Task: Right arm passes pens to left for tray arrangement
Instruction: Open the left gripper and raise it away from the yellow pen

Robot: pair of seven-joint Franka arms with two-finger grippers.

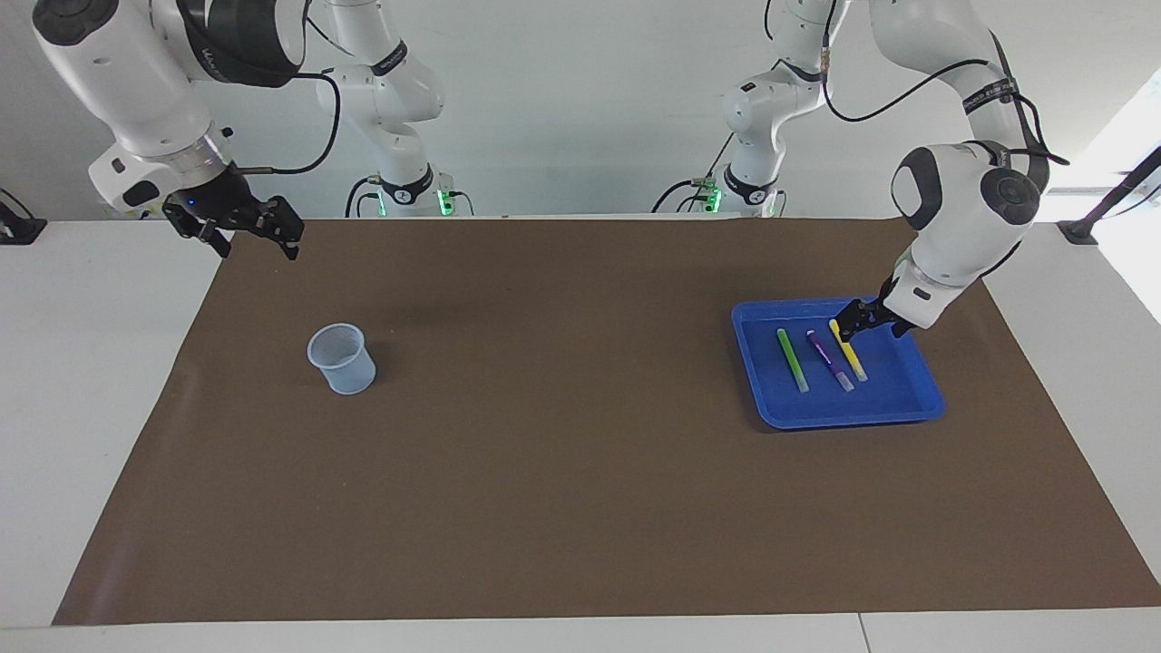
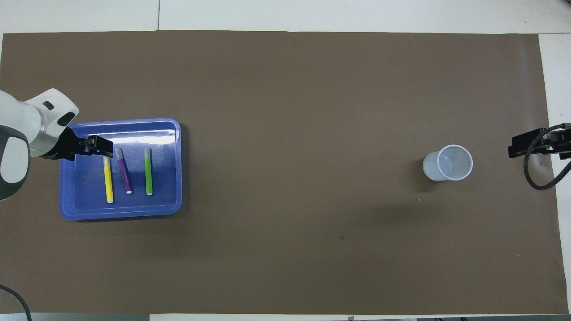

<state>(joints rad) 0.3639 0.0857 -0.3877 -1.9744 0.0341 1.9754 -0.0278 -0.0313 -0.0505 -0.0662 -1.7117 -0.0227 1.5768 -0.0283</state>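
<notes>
Brown mat [image 1: 580,508]: covers the table and lies nearest the facing camera; its near stretch carries nothing.

Right gripper [image 1: 243,227]: at the left of the facing view, raised over the mat's edge at the right arm's end of the table. Jaws stand wide apart and hold nothing; this arm waits.

Cup [image 1: 342,359]: small, translucent, upright on the mat, farther from the robots than the right gripper. No pen shows in it.

Tray [image 1: 916,404]: bright blue, at the left arm's end of the table. Three pens lie in it side by side, roughly parallel and apart from one another, pale ends pointing away from the robots. In order across the facing view: green pen [image 1: 792,359], purple pen [image 1: 829,359], yellow pen [image 1: 848,350].

Left gripper [image 1: 853,324]: well above the tray, at the end of the yellow pen nearer the robots. Jaws are spread and grip nothing; whether a fingertip touches the pen cannot be told.

Progress (judgement): all three pens are in the tray, so the passing and arranging appear still to come.
</notes>
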